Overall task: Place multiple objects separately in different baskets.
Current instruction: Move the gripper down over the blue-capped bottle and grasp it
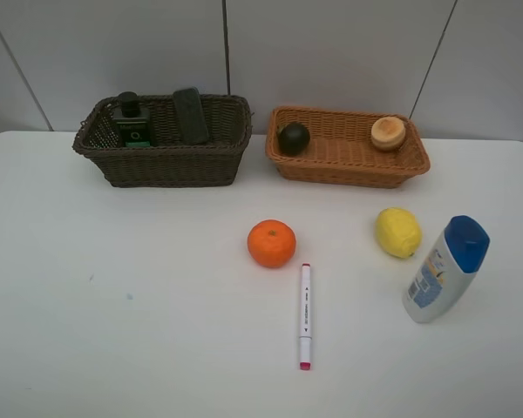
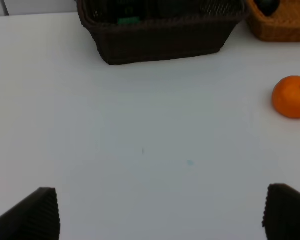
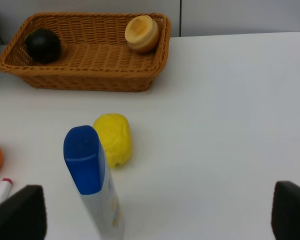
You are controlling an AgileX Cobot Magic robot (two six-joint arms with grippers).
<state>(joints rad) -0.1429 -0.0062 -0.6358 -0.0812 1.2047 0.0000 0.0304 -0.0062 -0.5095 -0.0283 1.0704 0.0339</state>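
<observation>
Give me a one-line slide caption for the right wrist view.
Open right claw facing the blue-capped bottle and lemon, tan basket holding mangosteen and peach beyond.

Plain white desk [image 1: 113,305]. The brown basket [image 1: 166,164] is dark woven wicker; the tan basket [image 1: 349,164] is a light orange weave. Dark green bottle [image 1: 134,129] with black cap and bright green label. Black eraser [image 1: 191,115]. Near-black mangosteen [image 1: 293,138]. Pale orange-tan peach [image 1: 388,132]. Bright orange orange [image 1: 271,243]. Yellow lemon [image 1: 397,232]. White marker [image 1: 305,309], pink tip. White blue-capped bottle [image 1: 434,283], blue and orange label print.
</observation>
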